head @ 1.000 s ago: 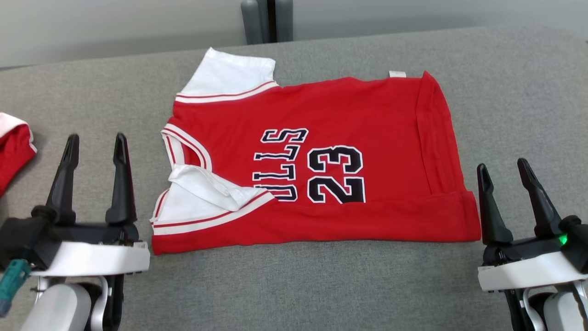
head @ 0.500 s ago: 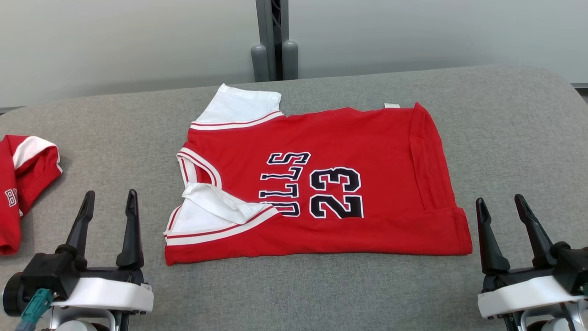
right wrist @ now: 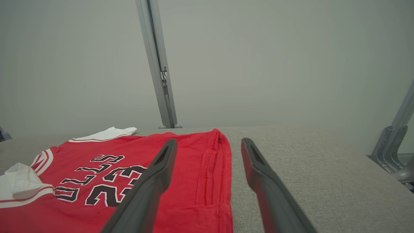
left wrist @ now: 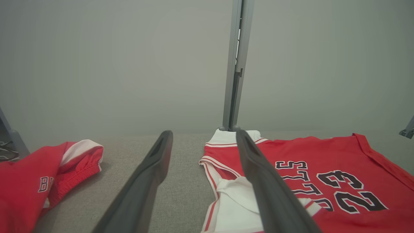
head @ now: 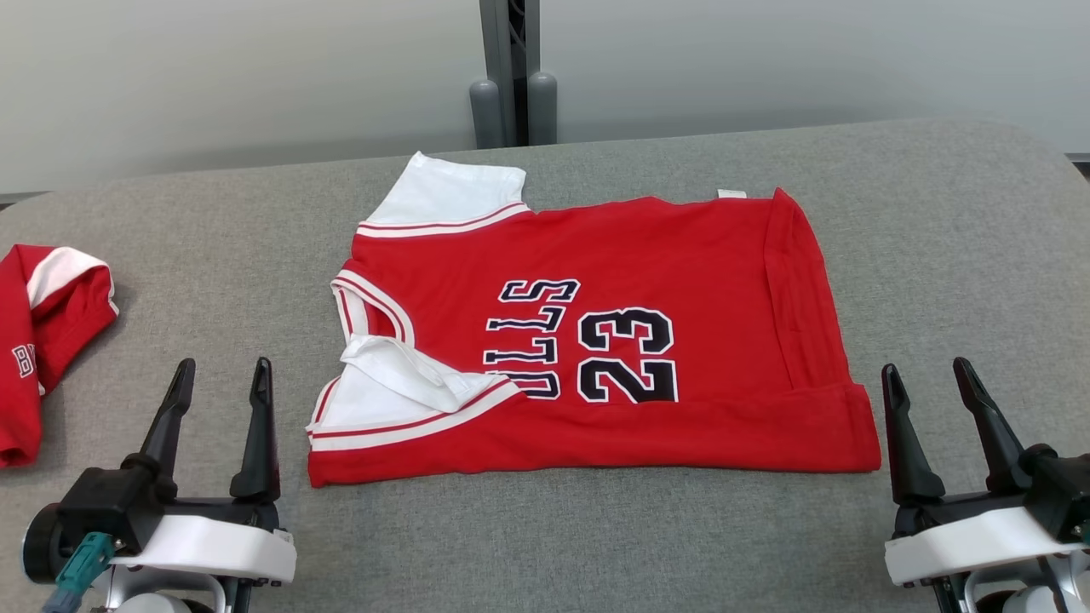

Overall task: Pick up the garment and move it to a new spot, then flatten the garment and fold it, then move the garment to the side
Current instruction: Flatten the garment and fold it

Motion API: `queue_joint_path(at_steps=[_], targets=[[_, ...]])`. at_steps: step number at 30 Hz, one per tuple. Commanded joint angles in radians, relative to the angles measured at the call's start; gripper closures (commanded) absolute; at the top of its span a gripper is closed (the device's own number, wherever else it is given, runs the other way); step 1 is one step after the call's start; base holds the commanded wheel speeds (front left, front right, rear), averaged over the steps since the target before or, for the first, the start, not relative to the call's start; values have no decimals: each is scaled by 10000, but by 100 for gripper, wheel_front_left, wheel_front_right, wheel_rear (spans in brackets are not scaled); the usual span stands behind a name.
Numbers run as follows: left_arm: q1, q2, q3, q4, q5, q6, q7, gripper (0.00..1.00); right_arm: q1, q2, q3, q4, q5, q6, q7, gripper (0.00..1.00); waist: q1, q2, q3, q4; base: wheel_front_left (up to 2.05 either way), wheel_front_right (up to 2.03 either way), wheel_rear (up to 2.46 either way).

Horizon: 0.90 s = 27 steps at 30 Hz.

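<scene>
A red jersey (head: 647, 255) with white sleeves and a black "23" lies flat on the grey table (head: 937, 221), its near edge folded over once. One white sleeve (head: 383, 387) is tucked onto the front. My left gripper (head: 223, 375) stands open just left of the jersey's near left corner, apart from it. My right gripper (head: 926, 375) is open just right of the near right corner. The jersey (left wrist: 323, 161) shows to the right of the left gripper (left wrist: 203, 136) in the left wrist view. Its hem (right wrist: 210, 168) lies between the fingers of the right gripper (right wrist: 208, 142) in the right wrist view.
A second red and white garment (head: 43, 315) lies bunched at the table's left edge, also seen as a garment (left wrist: 42, 181) in the left wrist view. A grey post (head: 509, 77) rises behind the table against a pale wall. Metal brackets (right wrist: 391, 145) stand at the far right.
The head camera has tilted up, so the whole scene sits lower in view and more wall shows. Both grippers stay open; the jersey lies as before.
</scene>
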Motion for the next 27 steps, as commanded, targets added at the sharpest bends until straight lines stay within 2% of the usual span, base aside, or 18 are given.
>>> queue_joint_path(at_steps=[1,6,11,17,27], targets=[[-133,28,-31,16,36,-64,-35,0,-124,-36,-51,24,-43,2,31,0,0,0,46,20,0,0,0],[-493,32,-448,312,111,-325,306,0,-326,-109,-5,175,18,2,185,0,0,0,309,59,0,0,0],[-769,-142,-832,1346,-187,-780,744,0,-576,-250,273,957,101,2,459,0,0,0,663,-24,0,0,0],[-835,-481,-839,2750,-859,-1285,770,0,-754,-289,435,2310,335,2,605,0,0,0,1044,-122,0,0,0],[-1155,-984,-718,4122,-2234,-1945,1882,0,-1414,-257,714,3733,706,2,613,0,0,0,1431,-77,0,0,0]])
